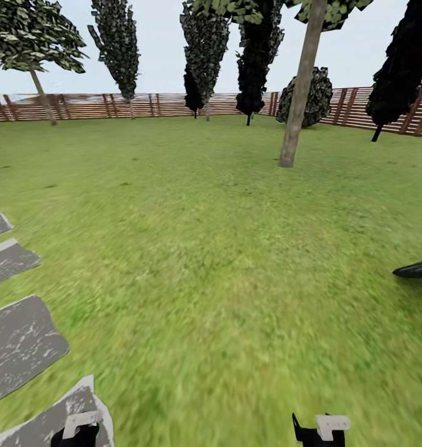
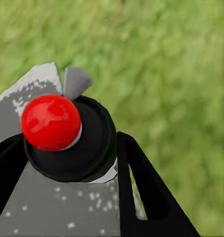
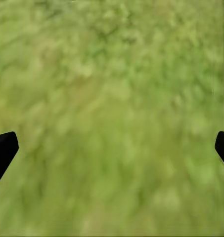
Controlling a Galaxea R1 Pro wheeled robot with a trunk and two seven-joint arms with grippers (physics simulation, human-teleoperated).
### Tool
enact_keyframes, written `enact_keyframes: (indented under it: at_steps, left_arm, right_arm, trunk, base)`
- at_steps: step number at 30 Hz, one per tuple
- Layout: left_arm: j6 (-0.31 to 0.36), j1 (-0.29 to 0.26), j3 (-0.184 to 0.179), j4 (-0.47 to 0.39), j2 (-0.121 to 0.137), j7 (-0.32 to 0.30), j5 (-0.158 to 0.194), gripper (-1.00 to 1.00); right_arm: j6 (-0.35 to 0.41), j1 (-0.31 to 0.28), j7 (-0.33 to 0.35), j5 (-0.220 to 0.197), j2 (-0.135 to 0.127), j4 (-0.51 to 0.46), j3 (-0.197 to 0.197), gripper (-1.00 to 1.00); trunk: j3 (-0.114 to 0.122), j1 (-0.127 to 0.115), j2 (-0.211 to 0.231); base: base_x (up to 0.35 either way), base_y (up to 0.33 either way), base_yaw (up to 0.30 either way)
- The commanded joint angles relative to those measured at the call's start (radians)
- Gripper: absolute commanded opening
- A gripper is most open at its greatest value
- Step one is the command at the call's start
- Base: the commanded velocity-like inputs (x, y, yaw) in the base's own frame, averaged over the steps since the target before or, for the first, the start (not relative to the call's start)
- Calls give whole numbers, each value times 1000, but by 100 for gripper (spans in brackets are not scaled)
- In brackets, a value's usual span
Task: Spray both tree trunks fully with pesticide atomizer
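**Carrying the atomizer across the lawn**

Holding: the left hand [image 2: 67, 163] is clamped on the pesticide atomizer [image 2: 67, 138]. The left wrist view shows a black round body topped by a red knob [image 2: 51, 122], with a black finger [image 2: 141, 192] on either side pressing its flanks. A grey nozzle-like tab [image 2: 76, 81] juts from the rim beside the knob.

Handling, as a judgement: a rigid bottle, probably light, with smooth rounded sides that could slip or twist in a two-finger grip. The best hold is low on the widest part of the black body, clear of the red top, which is where the fingers appear to sit.

Orientation: its long axis runs roughly along the camera's line of sight, red end toward the lens, so the full length is hidden. Which way the tab aims relative to the trees cannot be told.

Right hand [image 3: 112, 148]: fingertips wide apart, nothing between them, green grass [image 3: 112, 89] behind.

Setting, head view: both hands sit at 6 o'clock on the frame edge, left [image 1: 80, 428], right [image 1: 322, 431]. Grey stone paving [image 1: 18, 341] lies at 8 o'clock. A thick pale tree trunk [image 1: 299, 87] stands at 1 o'clock, well apart from the robot, before the wooden fence [image 1: 111, 105]. Dark leafy trees [image 1: 204, 49] line the 12 o'clock horizon.
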Motion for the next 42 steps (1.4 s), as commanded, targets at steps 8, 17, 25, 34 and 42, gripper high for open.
enact_keyframes:
  at_steps: [8, 17, 25, 34, 42]
  left_arm:
    - [-2, 0, 4, 1, 0, -9, 10, -100]
    - [-2, 0, 4, 0, 0, -9, 10, -100]
    - [-2, 0, 4, 0, 0, -9, 10, -100]
    - [-2, 0, 4, 0, 0, -9, 9, -100]
    - [-9, 26, 29, -13, 2, -9, 11, -100]
  right_arm:
    - [-3, -1, -1, 1, 0, 1, 0, 100]
    - [-3, -1, -1, 0, 0, 1, -1, 100]
    - [-3, -1, -2, 1, -1, 1, -2, 100]
    - [-3, -1, -1, -2, 3, 1, 0, 100]
    - [-3, -1, 0, -2, 12, 3, -1, 100]
  trunk:
    - [-1, 0, 0]
    - [-1, 0, 0]
    - [-1, 0, 0]
    - [-1, 0, 0]
    - [-1, 0, 0]
  base:
    - [339, 0, -264]
    - [339, 0, -114]
    - [339, 0, -2]
    - [339, 0, 0]
    - [339, 0, 0]
